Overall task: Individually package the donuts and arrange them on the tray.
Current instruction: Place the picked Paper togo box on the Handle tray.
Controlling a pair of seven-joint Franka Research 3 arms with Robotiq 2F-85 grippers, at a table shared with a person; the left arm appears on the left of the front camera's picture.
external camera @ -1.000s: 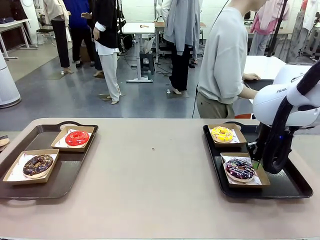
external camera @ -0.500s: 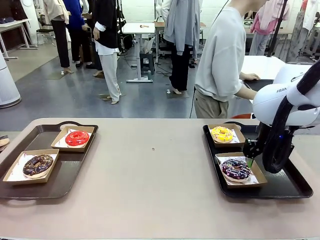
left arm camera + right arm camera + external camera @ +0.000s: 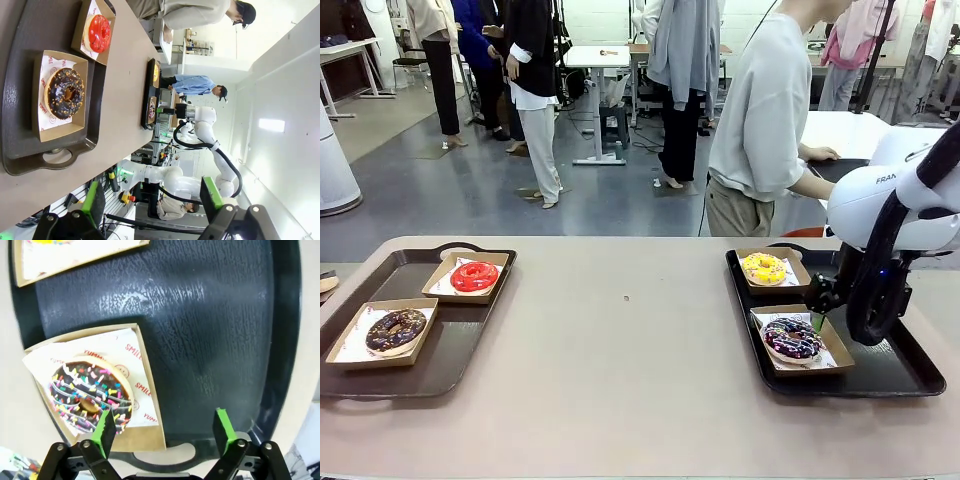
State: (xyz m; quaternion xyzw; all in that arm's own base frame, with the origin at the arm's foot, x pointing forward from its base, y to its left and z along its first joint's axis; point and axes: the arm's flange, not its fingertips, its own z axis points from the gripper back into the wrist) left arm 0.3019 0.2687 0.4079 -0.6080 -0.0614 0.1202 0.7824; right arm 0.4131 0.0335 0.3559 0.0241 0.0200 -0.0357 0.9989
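Four donuts lie in shallow cardboard boxes on two dark trays. The red donut [image 3: 474, 277] and the chocolate donut [image 3: 396, 330] sit on the left tray [image 3: 450, 370]. The yellow donut [image 3: 764, 268] and the purple sprinkled donut [image 3: 792, 338] sit on the right tray [image 3: 890, 375]. My right gripper [image 3: 817, 312] hangs just above the far right edge of the purple donut's box, open and empty. In the right wrist view the right gripper [image 3: 165, 427] spreads over that box's edge [image 3: 147, 390] beside the purple donut [image 3: 90, 395]. My left gripper [image 3: 152, 200] is open off to the side of the left tray.
A person in a grey top [image 3: 765, 110] stands at the table's far side near the right tray, turned away. The tan tabletop [image 3: 630, 340] lies bare between the trays. The right tray's bare floor [image 3: 215, 330] stretches beside the purple donut's box.
My right gripper has opened and let go of the purple donut's box, which has settled flat on the tray slightly to the left. The left arm has not moved.
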